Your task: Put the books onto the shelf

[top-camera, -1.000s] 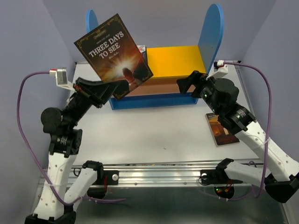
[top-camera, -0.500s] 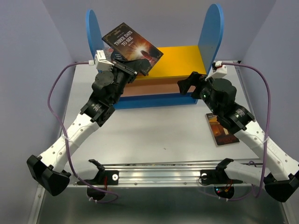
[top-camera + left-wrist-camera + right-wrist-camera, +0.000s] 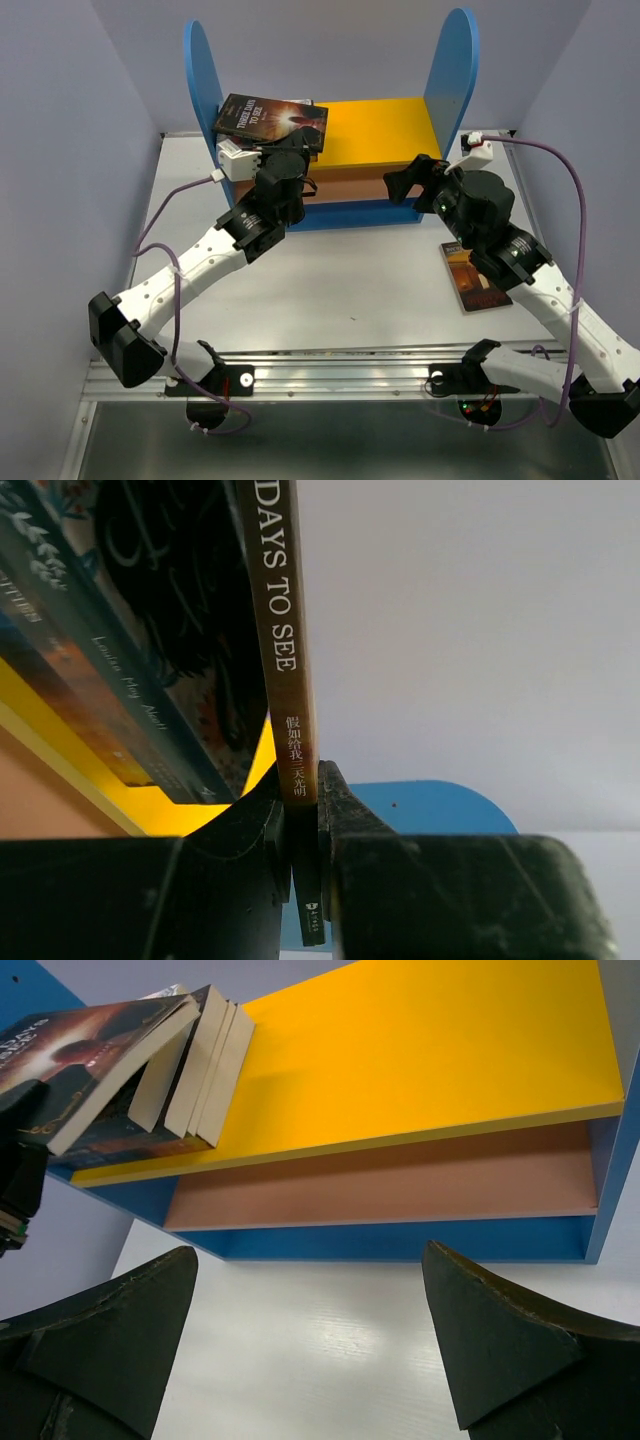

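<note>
A: Book (image 3: pixel 270 118); where is it?
B: Tilted over the left end of the shelf's (image 3: pixel 452 70) yellow top board, above the shelved books (image 3: pixel 205 1060); the left gripper (image 3: pixel 300 800) clamps its spine.
A: Right gripper (image 3: pixel 310 1300)?
B: Jaws wide apart, holding nothing, facing the shelf; a loose book (image 3: pixel 470 282) lies near the table's (image 3: pixel 330 270) right edge.

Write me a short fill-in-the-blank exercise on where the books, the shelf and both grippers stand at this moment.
1. The left gripper is shut on the spine of the book titled Three Days to ____.
2. That book is held at the left end of the shelf's ____ top board.
3. The right gripper has its jaws ____.
4. A second book lies flat on the ____.
Missing words: See; yellow; open; table.
</note>
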Tool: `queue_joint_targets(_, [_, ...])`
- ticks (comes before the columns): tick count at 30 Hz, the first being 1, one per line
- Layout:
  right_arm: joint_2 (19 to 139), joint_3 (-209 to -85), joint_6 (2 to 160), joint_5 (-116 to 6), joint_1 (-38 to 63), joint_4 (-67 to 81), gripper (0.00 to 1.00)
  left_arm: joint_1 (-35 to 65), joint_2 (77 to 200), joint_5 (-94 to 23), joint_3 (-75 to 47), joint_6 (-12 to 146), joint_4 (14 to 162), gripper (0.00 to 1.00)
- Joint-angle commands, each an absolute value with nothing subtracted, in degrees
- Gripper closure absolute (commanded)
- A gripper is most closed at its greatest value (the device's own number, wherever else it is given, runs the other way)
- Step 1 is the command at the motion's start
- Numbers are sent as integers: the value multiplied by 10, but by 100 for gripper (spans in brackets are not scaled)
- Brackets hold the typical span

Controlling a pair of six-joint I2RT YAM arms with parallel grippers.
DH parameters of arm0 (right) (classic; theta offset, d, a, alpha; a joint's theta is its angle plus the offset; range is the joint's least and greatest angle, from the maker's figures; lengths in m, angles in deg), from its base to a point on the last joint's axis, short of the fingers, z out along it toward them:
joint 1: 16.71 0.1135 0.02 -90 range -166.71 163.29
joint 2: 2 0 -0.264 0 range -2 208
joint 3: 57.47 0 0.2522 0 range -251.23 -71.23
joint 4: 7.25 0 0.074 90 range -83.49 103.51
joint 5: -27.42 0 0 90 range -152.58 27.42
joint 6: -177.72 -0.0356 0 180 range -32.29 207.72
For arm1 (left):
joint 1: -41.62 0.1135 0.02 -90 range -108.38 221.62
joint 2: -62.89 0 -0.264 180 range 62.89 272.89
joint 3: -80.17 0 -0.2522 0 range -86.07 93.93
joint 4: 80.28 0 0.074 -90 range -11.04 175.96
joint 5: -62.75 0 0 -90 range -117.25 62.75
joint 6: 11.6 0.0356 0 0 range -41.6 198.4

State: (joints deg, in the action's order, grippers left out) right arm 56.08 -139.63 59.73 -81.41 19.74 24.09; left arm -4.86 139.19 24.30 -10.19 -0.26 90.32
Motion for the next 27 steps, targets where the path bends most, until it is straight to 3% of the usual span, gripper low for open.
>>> queue_joint_targets(1, [546,-1393,605,-816,198,230,0,-51,1384,319,-55,-40,896,100])
queue_joint_targets(11, [559,-1393,602,-795,198,231,0,-49,1441,356,32,-164,710,100])
queue_joint_targets(25, [567,-1394,603,-792,198,232,0,-36,1473,335,76,-197,658,100])
queue_joint_targets(26, [569,-1394,602,-791,198,231,0,-35,1476,329,79,-197,651,98])
queue_joint_targets(27, [570,-1395,603,-790,198,232,0,-35,1477,326,79,-197,650,88])
